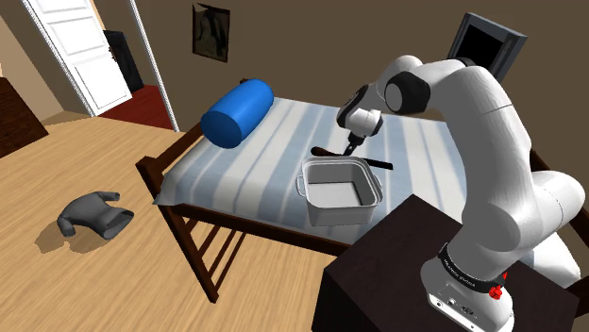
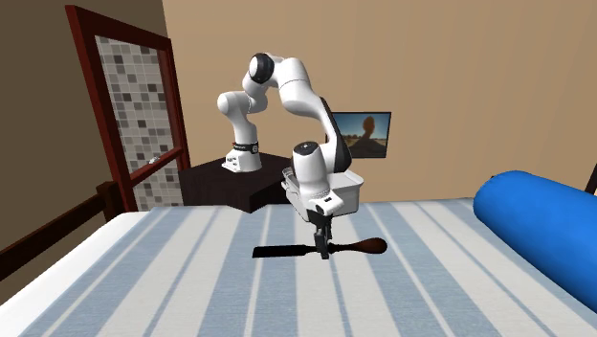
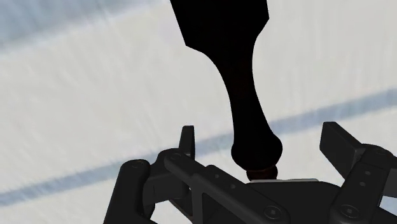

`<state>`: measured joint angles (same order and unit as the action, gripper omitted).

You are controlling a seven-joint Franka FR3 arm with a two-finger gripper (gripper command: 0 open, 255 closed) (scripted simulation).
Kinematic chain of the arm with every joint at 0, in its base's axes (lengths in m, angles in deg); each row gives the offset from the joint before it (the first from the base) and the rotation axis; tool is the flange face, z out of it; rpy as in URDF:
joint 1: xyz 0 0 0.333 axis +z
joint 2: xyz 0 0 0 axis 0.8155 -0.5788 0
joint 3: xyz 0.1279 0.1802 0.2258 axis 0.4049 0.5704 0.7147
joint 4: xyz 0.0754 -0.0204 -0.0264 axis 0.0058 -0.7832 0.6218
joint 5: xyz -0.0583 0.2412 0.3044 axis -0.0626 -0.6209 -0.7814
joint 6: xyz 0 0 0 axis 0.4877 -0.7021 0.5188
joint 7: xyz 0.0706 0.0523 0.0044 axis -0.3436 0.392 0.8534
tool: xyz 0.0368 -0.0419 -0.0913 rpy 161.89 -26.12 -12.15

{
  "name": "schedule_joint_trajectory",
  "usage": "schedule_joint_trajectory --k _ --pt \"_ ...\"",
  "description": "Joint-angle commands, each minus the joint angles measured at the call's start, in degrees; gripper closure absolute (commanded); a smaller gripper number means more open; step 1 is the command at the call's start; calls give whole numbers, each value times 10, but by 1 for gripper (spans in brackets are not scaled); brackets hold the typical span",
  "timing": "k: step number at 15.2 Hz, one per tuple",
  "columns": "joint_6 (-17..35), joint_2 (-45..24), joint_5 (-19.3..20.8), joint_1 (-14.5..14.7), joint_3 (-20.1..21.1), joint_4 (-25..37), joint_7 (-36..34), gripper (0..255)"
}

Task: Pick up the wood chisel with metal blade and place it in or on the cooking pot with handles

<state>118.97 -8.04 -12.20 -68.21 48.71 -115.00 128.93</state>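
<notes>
A dark chisel (image 2: 287, 252) with a brown handle (image 2: 362, 247) lies flat on the striped bed (image 2: 191, 278). My black gripper (image 2: 322, 244) points down over its middle and stands open, one finger on each side, neither touching. In the wrist view the chisel (image 3: 235, 76) runs away from the gripper (image 3: 261, 137), whose fingertips (image 3: 186, 135) stand well apart. In the shoulder view the gripper (image 1: 351, 143) hangs over the chisel (image 1: 376, 164), just beyond a grey square cooking pot (image 1: 311, 184). That pot (image 2: 352, 187) sits behind the arm in the second exterior view.
A blue bolster pillow (image 1: 236, 113) lies at the bed's head, also large at the second exterior view's right (image 2: 541, 225). The bed's dark wooden frame (image 1: 179, 212) borders the mattress. A grey garment (image 1: 92, 215) lies on the wooden floor. My dark stand (image 1: 378, 283) adjoins the bed.
</notes>
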Motion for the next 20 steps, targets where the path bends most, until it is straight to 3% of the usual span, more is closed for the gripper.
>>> schedule_joint_trajectory --k 1,8,9,20 --pt "0 -8 0 -1 1 8 -1 0" --pt "0 -8 0 -1 1 8 -1 0" --pt "0 -8 0 -1 1 8 -1 255" --pt "-6 6 3 3 -3 0 -5 255"
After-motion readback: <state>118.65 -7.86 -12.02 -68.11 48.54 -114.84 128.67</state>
